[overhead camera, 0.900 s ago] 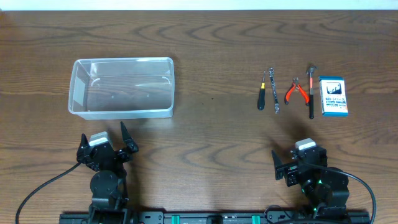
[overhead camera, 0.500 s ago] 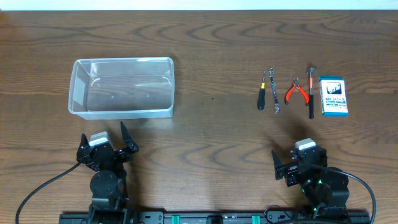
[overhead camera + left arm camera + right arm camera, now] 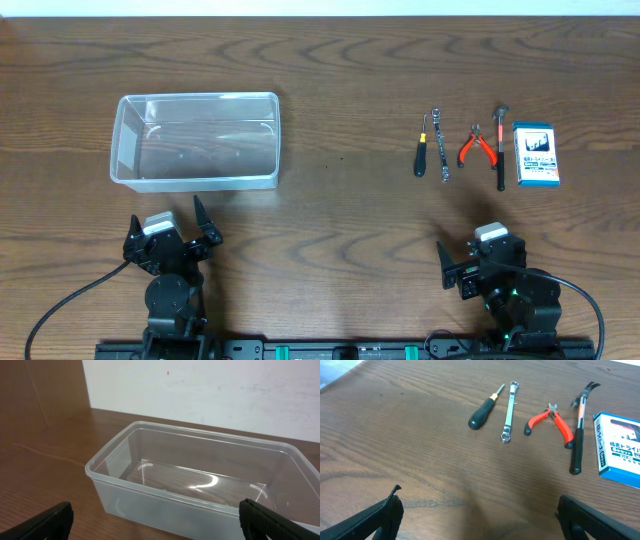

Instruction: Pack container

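The container (image 3: 197,97) is a clear rectangular tub standing empty at the table's left. In the left wrist view its near wall (image 3: 165,507) is just beyond my fingers. My left gripper (image 3: 167,228) is open and empty, in front of the tub; the left wrist view (image 3: 155,520) shows it too. At the right lie a screwdriver (image 3: 421,157), a wrench (image 3: 440,147), red pliers (image 3: 478,147) and a hammer (image 3: 500,150). My right gripper (image 3: 482,255) is open and empty, short of them; the right wrist view (image 3: 480,510) shows it too.
A small blue-and-white box (image 3: 536,154) lies right of the hammer. The right wrist view shows the screwdriver (image 3: 481,416), wrench (image 3: 509,412), pliers (image 3: 555,421), hammer (image 3: 578,435) and box (image 3: 620,452) in a row. A white wall stands behind the tub.
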{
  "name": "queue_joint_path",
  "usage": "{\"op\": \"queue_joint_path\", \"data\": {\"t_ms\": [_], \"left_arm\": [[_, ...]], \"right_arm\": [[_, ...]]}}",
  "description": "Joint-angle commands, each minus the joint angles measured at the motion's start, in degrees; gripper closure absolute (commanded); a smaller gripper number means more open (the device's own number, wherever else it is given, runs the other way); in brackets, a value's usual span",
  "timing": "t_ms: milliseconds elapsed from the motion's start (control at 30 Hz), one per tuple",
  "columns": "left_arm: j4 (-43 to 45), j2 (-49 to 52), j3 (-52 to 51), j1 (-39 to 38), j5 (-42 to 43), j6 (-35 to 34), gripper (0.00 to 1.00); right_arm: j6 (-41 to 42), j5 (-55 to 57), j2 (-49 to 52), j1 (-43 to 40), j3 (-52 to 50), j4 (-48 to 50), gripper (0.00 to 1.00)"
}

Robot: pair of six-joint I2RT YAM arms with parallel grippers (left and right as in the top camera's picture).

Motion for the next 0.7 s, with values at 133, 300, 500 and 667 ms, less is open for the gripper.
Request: {"op": "queue_joint_path", "data": {"t_ms": [133,300,500,667], "left_arm": [[-1.66,-0.22,-1.27,-0.17,-1.14,0.09,0.02],[-1.66,-0.22,-1.27,-0.17,-1.11,0.11,0.02],[-1.66,-0.22,-1.27,-0.17,-1.14,0.09,0.02],[-1.66,-0.22,-1.27,-0.17,-1.14,0.09,0.02]], "right_arm": [[0.98,-0.22,-0.52,-0.46,-0.48,0.09,0.01],[0.98,-0.22,-0.52,-0.46,-0.48,0.11,0.01],[0.98,-0.22,-0.52,-0.46,-0.46,0.09,0.01],[1.73,-2.21,-0.52,-0.46,-0.46,0.79,0.01]]}}
